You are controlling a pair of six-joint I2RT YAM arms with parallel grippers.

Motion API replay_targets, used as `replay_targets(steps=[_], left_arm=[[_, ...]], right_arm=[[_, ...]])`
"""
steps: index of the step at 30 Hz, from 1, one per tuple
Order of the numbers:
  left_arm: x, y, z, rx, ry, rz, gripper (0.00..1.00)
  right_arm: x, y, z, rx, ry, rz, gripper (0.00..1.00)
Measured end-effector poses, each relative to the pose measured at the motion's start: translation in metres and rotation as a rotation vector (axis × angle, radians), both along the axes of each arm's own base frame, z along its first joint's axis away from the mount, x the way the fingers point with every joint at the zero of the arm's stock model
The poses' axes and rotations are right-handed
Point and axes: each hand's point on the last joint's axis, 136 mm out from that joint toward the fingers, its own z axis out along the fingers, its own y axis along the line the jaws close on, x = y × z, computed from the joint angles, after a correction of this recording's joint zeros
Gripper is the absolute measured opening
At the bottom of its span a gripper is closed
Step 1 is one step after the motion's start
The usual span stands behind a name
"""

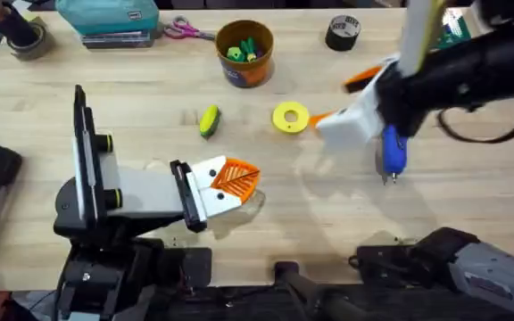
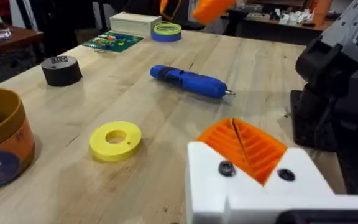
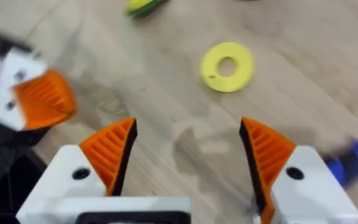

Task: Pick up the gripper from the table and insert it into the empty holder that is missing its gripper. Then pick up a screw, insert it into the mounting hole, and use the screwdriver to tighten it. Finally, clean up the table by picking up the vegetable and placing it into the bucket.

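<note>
At the lower left of the overhead frame, the left gripper [image 1: 226, 183] is seen lying low over the table [image 1: 328, 232], its white holder [image 2: 253, 186] carrying two orange ribbed pads pressed together with nothing between them; the jaws are judged closed and empty. Both mounts look filled, so the orange gripper finger [image 1: 237, 176] is taken to be seated already. It is a stiff, light plastic wedge whose ribs would give good purchase.

At centre frame the vegetable [image 1: 209, 120] lies on bare wood, yellow with a green end, smooth, rounded and likely light; it is best pinched across its narrow middle, since the ends may slip. Above it, the orange-brown bucket [image 1: 244, 53] stands upright, already holding green and yellow pieces. A flat yellow ring [image 1: 290, 117] lies just right of the vegetable.

At right, the right gripper [image 1: 342, 107] hovers with its jaws spread wide and empty, as shown in the right wrist view [image 3: 188, 155]. Below it lies the blue screwdriver [image 1: 392, 152], rigid and smooth-barrelled, likely to roll; a grip at mid-barrel would be favoured.
</note>
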Motion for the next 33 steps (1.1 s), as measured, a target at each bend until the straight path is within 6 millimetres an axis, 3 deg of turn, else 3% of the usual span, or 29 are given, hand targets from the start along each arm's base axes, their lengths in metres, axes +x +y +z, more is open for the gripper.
replay_targets(steps=[7, 16, 26, 33], left_arm=[[0.0, 0.0, 0.0, 0.0, 0.0, 0.0, 0.006], [0.0, 0.0, 0.0, 0.0, 0.0, 0.0, 0.006], [0.0, 0.0, 0.0, 0.0, 0.0, 0.0, 0.006], [0.0, 0.0, 0.0, 0.0, 0.0, 0.0, 0.006]], right_arm=[[0.022, -0.069, 0.009, -0.102, 0.04, -0.409, 0.997], [0.03, -0.151, -0.007, -0.15, 0.16, -0.805, 0.997], [0.049, -0.18, -0.049, -0.248, 0.295, -0.905, 0.996], [0.066, -0.185, -0.099, -0.3, 0.356, -0.91, 0.996]])
